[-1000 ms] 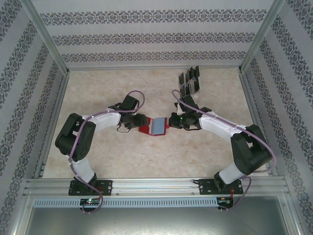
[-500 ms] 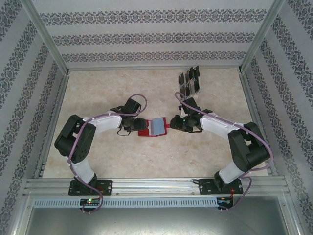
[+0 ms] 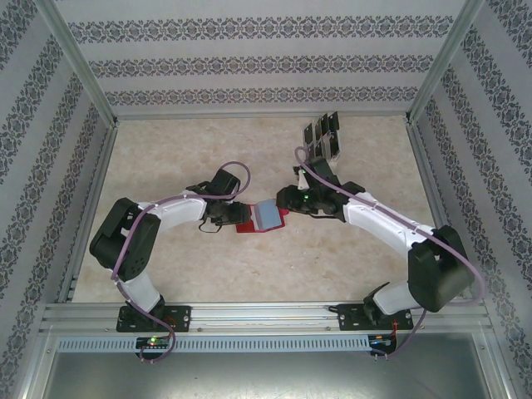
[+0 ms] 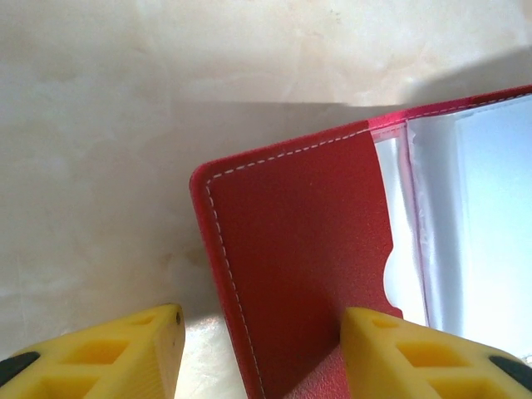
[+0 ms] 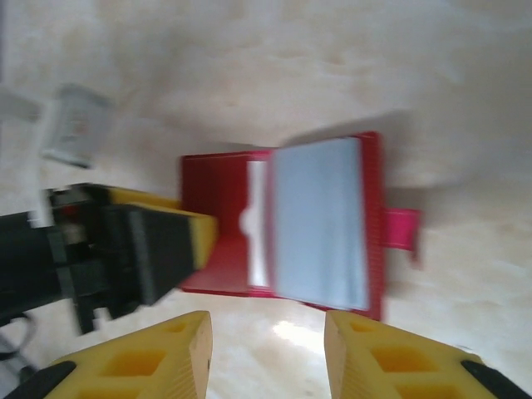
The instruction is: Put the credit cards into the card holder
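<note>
Top view: the card holder, a red folding wallet, lay opened flat near the centre of the table, its grey pocket panel facing up. The left gripper stood at the wallet's 9 o'clock edge and the right gripper at its 2 o'clock corner. The credit cards, dark and upright, sat in a clear rack well apart from the wallet, toward 1 o'clock. Left wrist view: the yellow fingers were spread apart, and the wallet's red stitched flap ran between them; one finger overlapped the flap, though contact could not be told. Right wrist view (blurred): the right gripper's fingers were likewise apart and held nothing, hovering over the near edge of the wallet, whose small red tab projected at 3 o'clock, while a left-gripper finger met the wallet's 9 o'clock edge.
</note>
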Motion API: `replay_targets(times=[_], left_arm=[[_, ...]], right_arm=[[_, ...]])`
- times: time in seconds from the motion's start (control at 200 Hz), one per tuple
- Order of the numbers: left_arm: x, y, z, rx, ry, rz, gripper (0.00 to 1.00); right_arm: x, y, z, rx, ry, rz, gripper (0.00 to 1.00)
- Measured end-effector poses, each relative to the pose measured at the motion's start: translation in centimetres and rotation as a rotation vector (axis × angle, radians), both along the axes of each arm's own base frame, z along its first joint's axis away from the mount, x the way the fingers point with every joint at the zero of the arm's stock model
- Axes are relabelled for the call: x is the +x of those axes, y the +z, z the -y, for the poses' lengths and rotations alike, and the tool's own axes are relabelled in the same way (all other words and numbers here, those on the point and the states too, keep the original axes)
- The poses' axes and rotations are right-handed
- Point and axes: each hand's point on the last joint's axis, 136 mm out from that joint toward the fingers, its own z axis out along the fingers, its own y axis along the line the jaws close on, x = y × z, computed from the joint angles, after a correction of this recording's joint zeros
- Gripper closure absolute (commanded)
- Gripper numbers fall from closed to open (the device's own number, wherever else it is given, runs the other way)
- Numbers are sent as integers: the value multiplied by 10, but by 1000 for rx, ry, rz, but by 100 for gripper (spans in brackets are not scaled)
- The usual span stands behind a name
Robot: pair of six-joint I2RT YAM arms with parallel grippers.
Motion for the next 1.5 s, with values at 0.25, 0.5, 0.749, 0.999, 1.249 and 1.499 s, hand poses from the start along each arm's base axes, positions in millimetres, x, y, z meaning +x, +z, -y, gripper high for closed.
replay_targets(times=[0.25, 0.5, 0.749, 0.999, 1.249, 1.499], left_arm=[[1, 3, 2, 3, -4, 3, 47], [3, 5, 0, 22, -8, 12, 47], [6, 6, -5, 57, -22, 32, 47], [8, 3, -20, 113, -13, 30, 47], [7, -4, -34, 207, -34, 17, 47], [6, -8, -37, 233, -50, 8, 47]], right_arm=[[16, -36, -35, -8, 48, -64, 60], [24, -97, -28, -54, 26, -177, 61], [26, -110, -18, -46, 6, -187, 62], [26, -110, -20, -31, 13, -178, 62], [26, -111, -20, -25, 15, -172, 60], [26, -109, -22, -21, 23, -168, 54]])
